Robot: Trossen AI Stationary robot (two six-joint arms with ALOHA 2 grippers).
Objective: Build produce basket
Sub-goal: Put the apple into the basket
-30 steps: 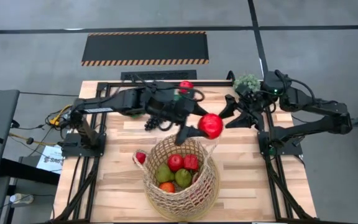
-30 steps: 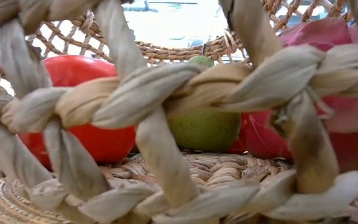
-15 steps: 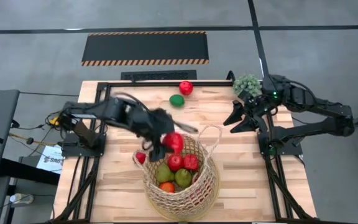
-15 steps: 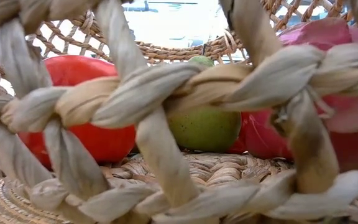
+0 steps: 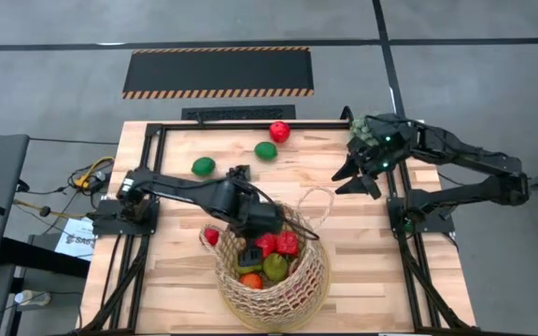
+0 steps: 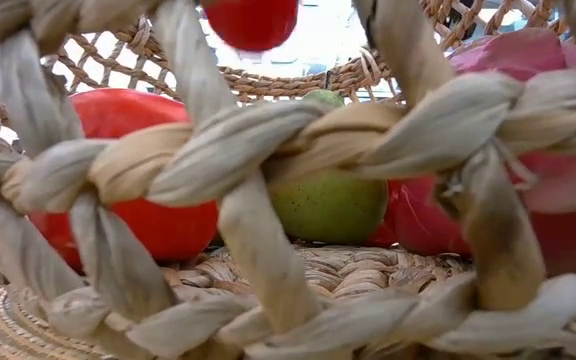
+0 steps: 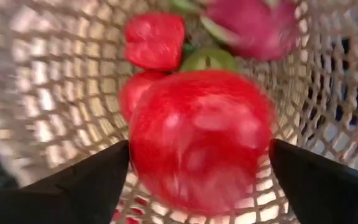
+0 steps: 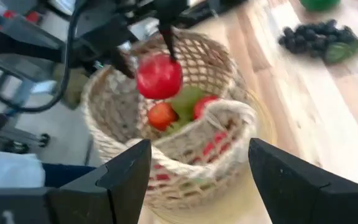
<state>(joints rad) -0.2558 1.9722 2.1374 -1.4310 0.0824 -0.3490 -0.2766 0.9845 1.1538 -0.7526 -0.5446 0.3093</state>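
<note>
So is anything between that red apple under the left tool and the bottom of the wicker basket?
Nothing blocks the drop. The round red apple hangs at the open left tool, over the mouth of the tan wicker basket. Below it lie only fruits already inside, a green pear among them, so it would land on those.

Seen through thick tan basket (image 6: pixel 268 150) weave up close: red tomato (image 6: pixel 143 180) at left, green pear (image 6: pixel 330 205) at centre, pink dragon fruit (image 6: pixel 548 180) at right, all resting on woven floor. Higher up, red apple (image 6: pixel 251 20), partly cut off.
</note>
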